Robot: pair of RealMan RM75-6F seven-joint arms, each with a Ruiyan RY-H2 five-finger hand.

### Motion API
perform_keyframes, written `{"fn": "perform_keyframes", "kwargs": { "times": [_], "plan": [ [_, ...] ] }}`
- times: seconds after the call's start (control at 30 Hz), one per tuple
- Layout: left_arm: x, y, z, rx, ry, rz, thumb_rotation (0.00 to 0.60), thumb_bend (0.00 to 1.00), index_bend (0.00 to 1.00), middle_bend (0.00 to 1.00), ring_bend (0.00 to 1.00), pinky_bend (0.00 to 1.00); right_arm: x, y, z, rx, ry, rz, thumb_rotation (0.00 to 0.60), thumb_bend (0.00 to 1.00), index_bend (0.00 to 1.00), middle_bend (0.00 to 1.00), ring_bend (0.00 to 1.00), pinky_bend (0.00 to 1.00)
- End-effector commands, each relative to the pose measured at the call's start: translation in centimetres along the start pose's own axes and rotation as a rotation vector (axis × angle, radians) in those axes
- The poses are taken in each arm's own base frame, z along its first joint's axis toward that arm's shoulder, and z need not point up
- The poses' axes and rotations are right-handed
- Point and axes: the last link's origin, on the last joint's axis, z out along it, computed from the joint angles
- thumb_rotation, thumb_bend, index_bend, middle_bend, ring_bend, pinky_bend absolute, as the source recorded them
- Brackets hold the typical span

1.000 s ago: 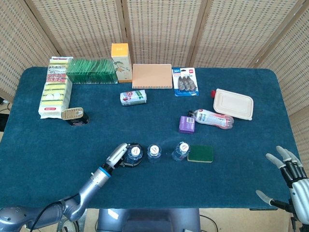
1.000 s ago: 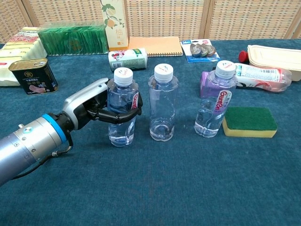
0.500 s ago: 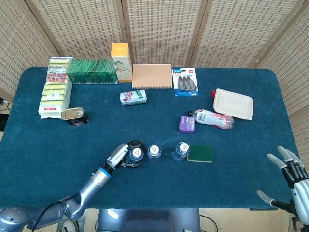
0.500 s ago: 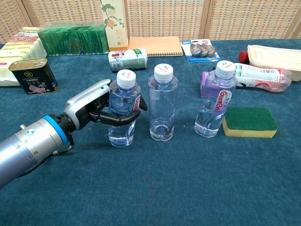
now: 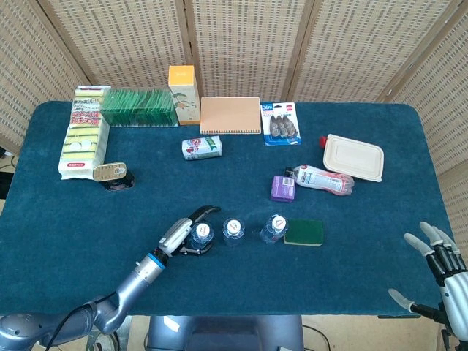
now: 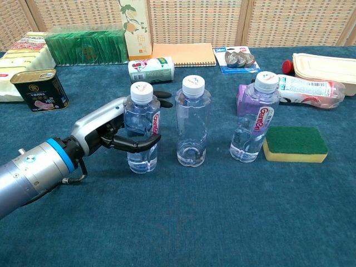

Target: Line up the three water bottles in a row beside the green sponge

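Three clear water bottles stand upright in a row left of the green sponge (image 6: 295, 143) (image 5: 303, 232). The right bottle (image 6: 257, 119) (image 5: 274, 229) is close to the sponge. The middle bottle (image 6: 192, 122) (image 5: 233, 232) stands alone. My left hand (image 6: 108, 130) (image 5: 179, 235) cups the left bottle (image 6: 142, 128) (image 5: 202, 232): the thumb curves across its front, and the other fingers stretch out straight behind it, loosened. My right hand (image 5: 439, 267) hangs open past the table's near right corner, holding nothing.
Behind the row are a purple box (image 6: 243, 97), a bottle lying on its side (image 6: 306, 89), a small white can lying flat (image 6: 150, 69) and a tin (image 6: 39, 89) at the left. A notebook (image 5: 230, 115) and a lunchbox (image 5: 354, 156) lie farther back.
My left hand's fingers have uncurled from the left bottle and now stretch out behind it. The bottle stands slightly further left. The right hand has stayed put.
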Motion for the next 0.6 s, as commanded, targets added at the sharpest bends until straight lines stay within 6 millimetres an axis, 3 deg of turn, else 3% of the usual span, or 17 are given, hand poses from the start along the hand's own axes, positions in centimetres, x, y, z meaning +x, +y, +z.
{"fn": "perform_keyframes", "kwargs": {
  "times": [0.03,0.6],
  "plan": [
    [0.2,-0.1,-0.3,-0.005,0.003,0.015,0.6,0.33,0.0,0.03,0.01,0.26,0.0,0.0,0.0,0.0,0.0,0.001,0.6,0.0,0.15,0.03,0.0,0.0],
    [2.4,-1.4,-2.6,0.021,0.058,0.002,0.6,0.27,0.0,0.0,0.0,0.23,0.0,-0.3,-0.2,0.011,-0.001,-0.001,0.6,0.0,0.15,0.03,0.0,0.0]
  ]
}}
